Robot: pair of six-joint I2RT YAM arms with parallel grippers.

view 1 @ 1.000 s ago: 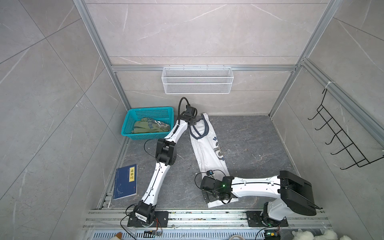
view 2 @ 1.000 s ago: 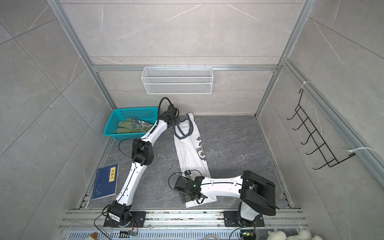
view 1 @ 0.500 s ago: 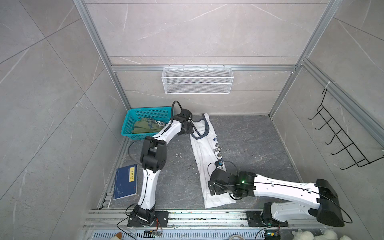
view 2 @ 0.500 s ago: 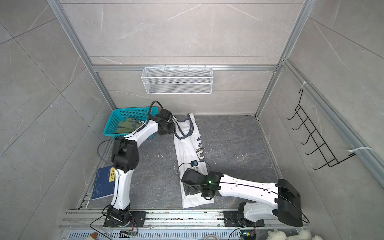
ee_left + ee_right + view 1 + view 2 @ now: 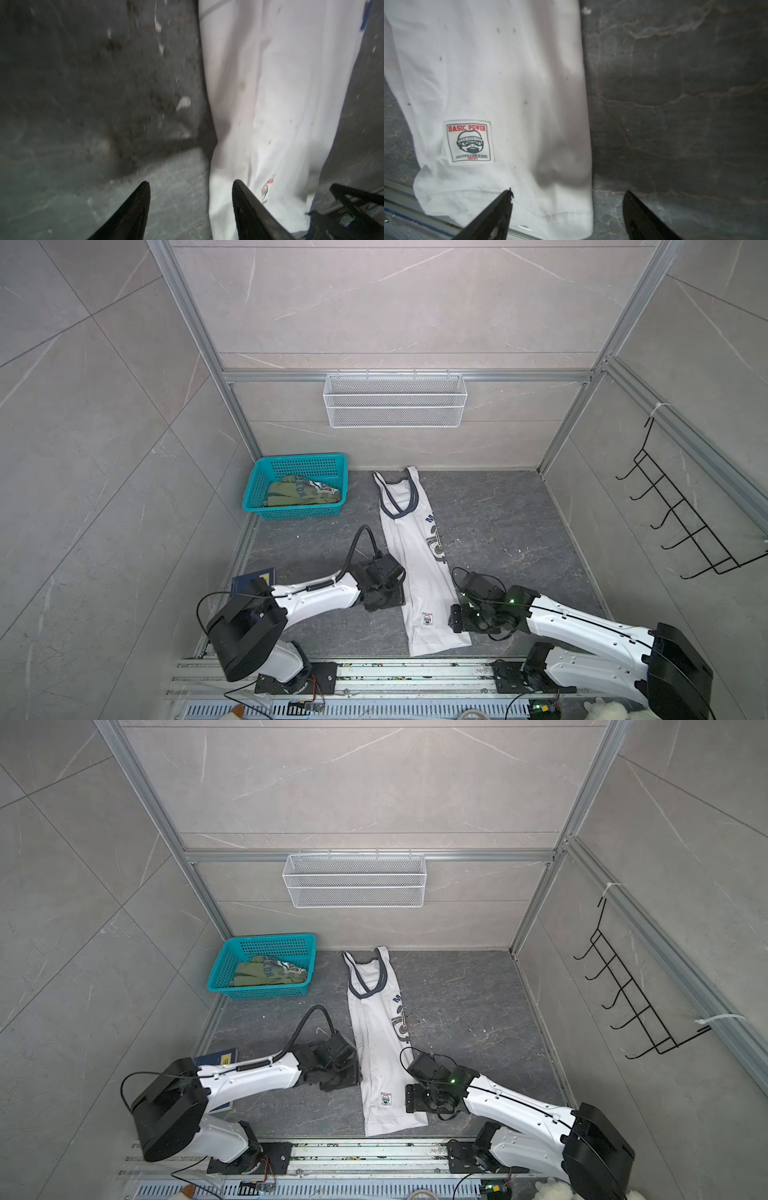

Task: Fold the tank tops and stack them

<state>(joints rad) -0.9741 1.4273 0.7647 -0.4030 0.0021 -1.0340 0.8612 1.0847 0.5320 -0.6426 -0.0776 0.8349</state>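
The white tank top lies as a long narrow strip down the middle of the dark counter, with its straps toward the back wall and its hem at the near edge. The left pincer hangs low at its left edge, fingers well apart, one over bare counter and one over the cloth, gripping nothing. The right pincer sits at the opposite edge near the hem, also spread across the fabric's border and empty, with the square label nearby. The olive tank top is bunched in the teal basket in the far left corner.
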